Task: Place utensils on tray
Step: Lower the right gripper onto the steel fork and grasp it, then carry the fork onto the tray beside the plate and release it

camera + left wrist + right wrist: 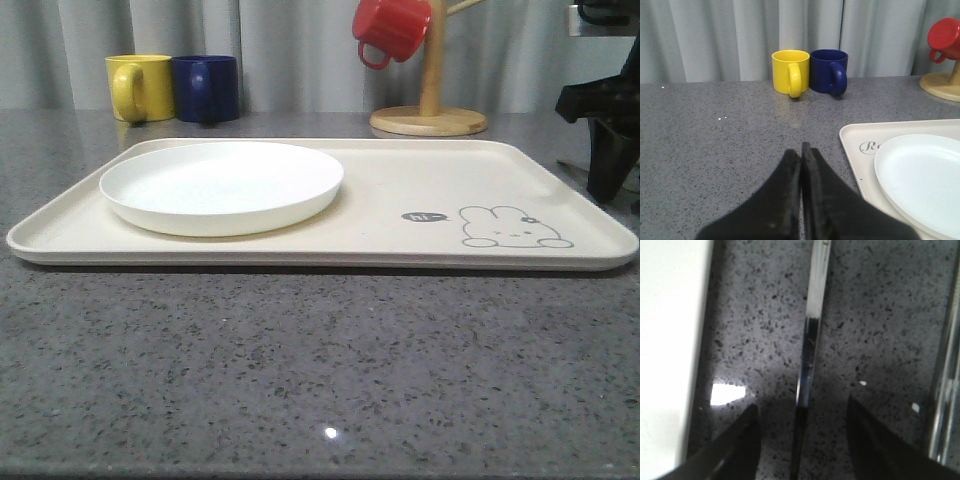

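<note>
Grey stone counter under my right gripper (802, 415), jaws wide, straddling a utensil (810, 340) beside the tray (670, 340), lined up to pinch it. Left gripper (801, 150) rests closed, clear.

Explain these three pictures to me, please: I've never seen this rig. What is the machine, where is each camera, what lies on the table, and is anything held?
It is a two-armed robot at a grey table. The front view looks forward over the table; the other two views come from cameras on each wrist. A cream tray holds a white plate. Behind stand a yellow mug, a blue mug and a red mug hanging on a wooden stand. The left gripper is shut and empty. The right gripper is open above a slim steel utensil lying on the table beside the tray. Nothing is held.
</note>
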Tool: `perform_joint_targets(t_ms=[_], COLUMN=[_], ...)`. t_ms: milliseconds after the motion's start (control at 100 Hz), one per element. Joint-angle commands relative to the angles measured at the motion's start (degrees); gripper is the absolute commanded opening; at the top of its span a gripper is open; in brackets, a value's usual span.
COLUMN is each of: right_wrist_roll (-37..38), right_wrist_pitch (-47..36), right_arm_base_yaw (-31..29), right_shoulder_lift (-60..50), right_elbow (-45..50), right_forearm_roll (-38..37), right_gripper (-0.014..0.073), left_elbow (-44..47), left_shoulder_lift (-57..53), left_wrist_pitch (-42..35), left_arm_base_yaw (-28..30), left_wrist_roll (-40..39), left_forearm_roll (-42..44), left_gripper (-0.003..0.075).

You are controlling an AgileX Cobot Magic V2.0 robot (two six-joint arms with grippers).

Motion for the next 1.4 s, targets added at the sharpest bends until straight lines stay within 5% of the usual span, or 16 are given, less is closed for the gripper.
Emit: perform_joint_targets(t_ms=[0, 170, 250, 680, 940, 1150, 1390], right_wrist_roll=[-0.6, -0.6, -0.4, 5.3, 17.0, 31.8, 39.8], right_wrist_pitch=[0.5, 1.3, 1.3, 9.6, 6.8, 4.0, 0.8], right_arm_base_yaw=[-0.1, -0.1, -0.1, 2.0, 12.7, 22.4, 26.6], right_shoulder_lift=[-1.8, -1.8, -1.8, -5.5, -7.8, -4.7, 0.5], right_elbow=[-1.6, -1.6, -1.8, -11.8, -11.8, -11.8, -11.8], right_forearm_roll=[-0.1, 0.8, 1.9, 3.2, 2.6, -6.8, -10.2], right_gripper=[0.0290, 0.0008, -0.0057, -0.0057, -0.0057, -0.0057, -0.0057], left_elbow=[-1.6, -1.6, -1.6, -1.6, -1.6, -1.6, -1.6], left_shoulder_lift=[0.1, 0.1, 0.1, 0.1, 0.1, 0.1, 0.1], left_wrist_pitch=[-4.8, -4.8, -4.8, -4.8, -4.8, -4.8, -4.8], left_arm_base_yaw=[-0.2, -0.2, -0.2, -0.2, -0.2, -0.2, -0.2], left_wrist_roll=[0.0, 0.0, 0.0, 0.0, 0.0, 0.0, 0.0], left_forearm_roll=[-0.2, -0.2, -0.2, -0.2, -0.2, -0.2, -0.2], left_gripper=[-0.0018, -0.0018, -0.0018, -0.0018, -0.0018, -0.0018, -0.0018])
